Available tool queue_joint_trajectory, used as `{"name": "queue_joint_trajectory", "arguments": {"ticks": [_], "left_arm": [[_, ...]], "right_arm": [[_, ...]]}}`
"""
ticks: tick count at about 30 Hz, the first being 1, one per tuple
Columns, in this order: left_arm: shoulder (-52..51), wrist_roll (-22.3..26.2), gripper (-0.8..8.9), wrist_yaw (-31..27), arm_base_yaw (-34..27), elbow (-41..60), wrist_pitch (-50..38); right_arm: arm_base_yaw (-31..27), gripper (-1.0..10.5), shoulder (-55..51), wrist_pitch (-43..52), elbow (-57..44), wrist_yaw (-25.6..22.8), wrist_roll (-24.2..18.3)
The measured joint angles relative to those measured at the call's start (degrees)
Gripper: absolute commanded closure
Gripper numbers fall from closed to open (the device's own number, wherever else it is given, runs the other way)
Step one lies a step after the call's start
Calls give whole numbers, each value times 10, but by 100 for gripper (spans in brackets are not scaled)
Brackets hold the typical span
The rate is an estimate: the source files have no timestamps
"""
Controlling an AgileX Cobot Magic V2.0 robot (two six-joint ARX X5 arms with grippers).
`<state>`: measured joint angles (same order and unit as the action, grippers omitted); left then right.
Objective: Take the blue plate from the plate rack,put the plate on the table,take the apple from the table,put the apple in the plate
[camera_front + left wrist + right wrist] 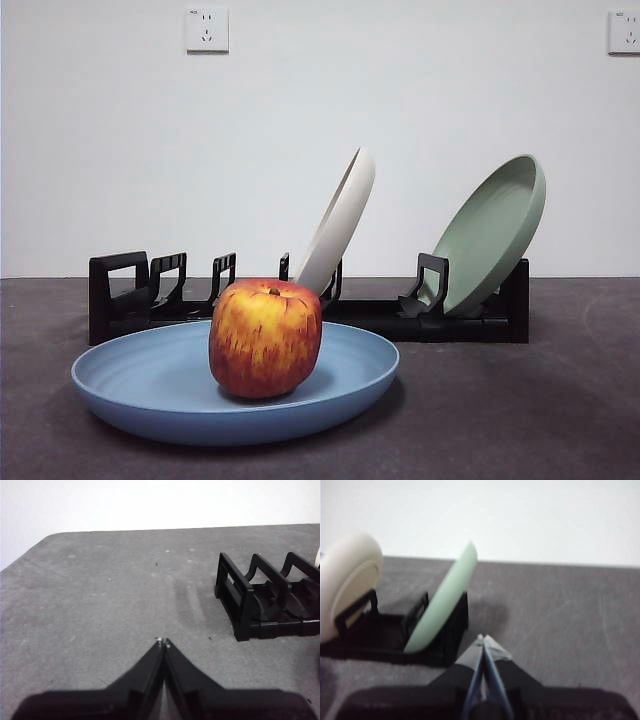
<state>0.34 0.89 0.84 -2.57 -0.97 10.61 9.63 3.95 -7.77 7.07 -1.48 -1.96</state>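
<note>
Left gripper (164, 642): jaws pressed together tip to tip, holding nothing; it hangs over bare table, with the block-shaped end of the rack off to one side. It does not appear in the front view.
Table (560, 420): flat, dark grey, lightly textured; it carries the plate and the rack. A plain white wall stands behind it.
Wall sockets (207, 29): one white socket high on the wall toward the left, a second at the far right edge of the front view.
Blue plate (150, 385): lying flat on the table at the front, left of centre, in front of the rack and out of its slots. Wide, shallow, matte light blue, with a raised rim.
Apple (265, 337): red with yellow streaks, stem dimple up, resting inside the blue plate a little right of its middle.
Plate rack (118, 297): long, low and black, running across the table behind the blue plate; its left slots hold nothing.
Cream-white plate (340, 220): standing in a middle slot of the rack, tilted to the right.
Sage-green plate (492, 232): standing in the right end of the rack, also leaning right, hollow face toward the camera.
Right gripper (483, 641): jaws closed against each other, nothing between them; it sits just beside the rack's end that holds the green plate. The picture is blurred.
</note>
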Motion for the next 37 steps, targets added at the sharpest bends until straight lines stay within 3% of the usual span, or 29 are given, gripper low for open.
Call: {"name": "queue_joint_trajectory", "arguments": {"ticks": [6, 17, 37], "left_arm": [[0, 0, 815, 0, 0, 0, 0], [0, 0, 815, 0, 0, 0, 0], [0, 0, 815, 0, 0, 0, 0]], "right_arm": [[0, 946, -37, 3, -57, 0, 25], [0, 946, -37, -21, -62, 0, 66], [0, 946, -36, -21, -62, -1, 73]]}}
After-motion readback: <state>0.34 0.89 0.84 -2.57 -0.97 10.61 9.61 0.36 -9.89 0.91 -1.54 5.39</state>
